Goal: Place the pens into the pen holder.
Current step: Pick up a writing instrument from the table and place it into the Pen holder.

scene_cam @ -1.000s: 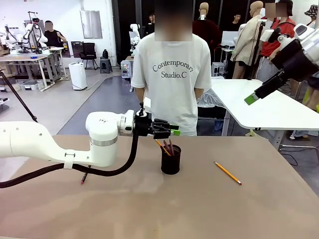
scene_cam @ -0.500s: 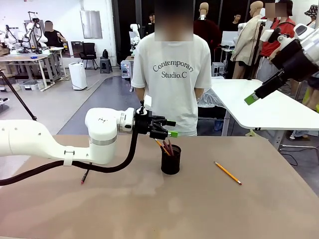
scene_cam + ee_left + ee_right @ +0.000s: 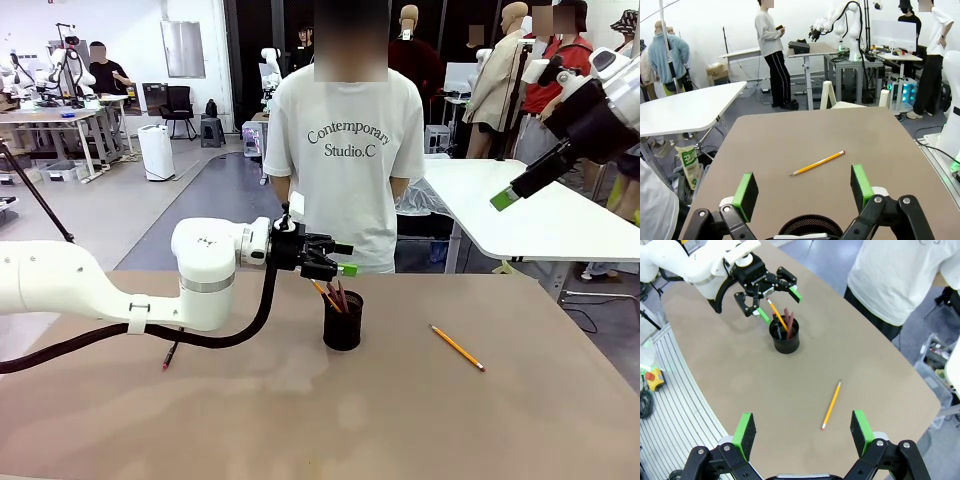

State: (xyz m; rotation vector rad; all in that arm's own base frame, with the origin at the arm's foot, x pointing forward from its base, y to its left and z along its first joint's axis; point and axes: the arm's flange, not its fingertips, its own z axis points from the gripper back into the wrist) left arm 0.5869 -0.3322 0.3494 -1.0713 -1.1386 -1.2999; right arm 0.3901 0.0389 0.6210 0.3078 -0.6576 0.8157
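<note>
1. While the left claw (image 3: 345, 258) hangs wide open just above the pen holder (image 3: 342, 325), nothing sits between its fingers.
2. A yellow-orange pen (image 3: 324, 293) and a few reddish-brown pens (image 3: 342, 296) stand tilted in that black mesh holder, near the middle of the tabletop (image 3: 400, 420).
3. A yellow pencil (image 3: 457, 347) lies flat to the holder's right, well apart from it.
4. A dark pen (image 3: 169, 353) with a red tip lies under the left arm.
5. Up high on the right, the right claw (image 3: 802, 426) is open and empty.
</note>
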